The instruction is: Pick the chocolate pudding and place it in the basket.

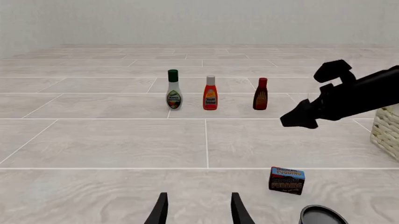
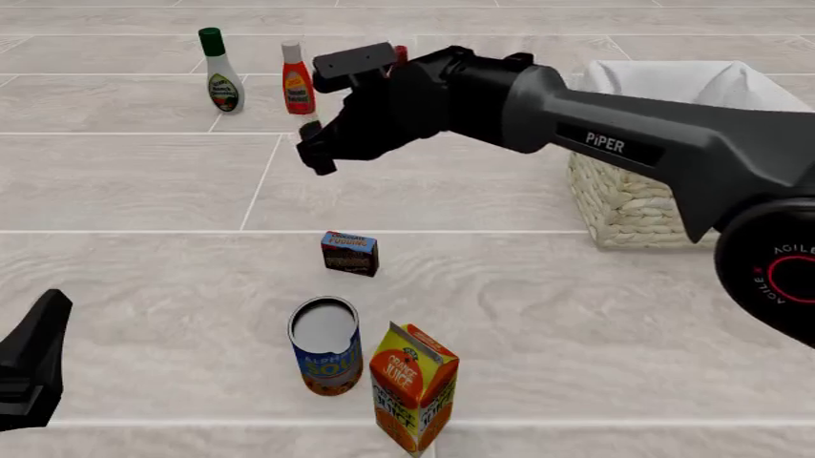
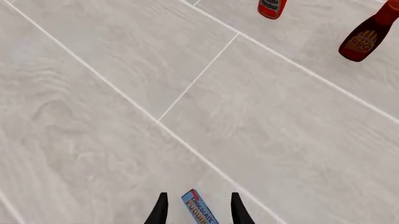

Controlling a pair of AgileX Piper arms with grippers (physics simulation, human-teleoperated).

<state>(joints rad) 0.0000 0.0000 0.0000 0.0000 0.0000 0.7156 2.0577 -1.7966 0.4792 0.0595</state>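
Front view: small cardboard chocolate pudding [image 2: 349, 253] box, "PUDDING" on blue top, at frame centre on pale wood-grain tiles, well left of woven wicker basket [image 2: 637, 205]. Above, "PIPER"-marked right gripper [image 2: 313, 149] spread, empty. Left gripper [image 1: 198, 210] likewise parted, empty.

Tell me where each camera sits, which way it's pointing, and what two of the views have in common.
Front: fixed above and behind the arms, looking forward and down; shows right gripper, basket.
Left wrist: behind the left gripper, looking across the floor at three bottles.
Right wrist: behind the right gripper, looking down.
Shared: all three show the chocolate pudding.
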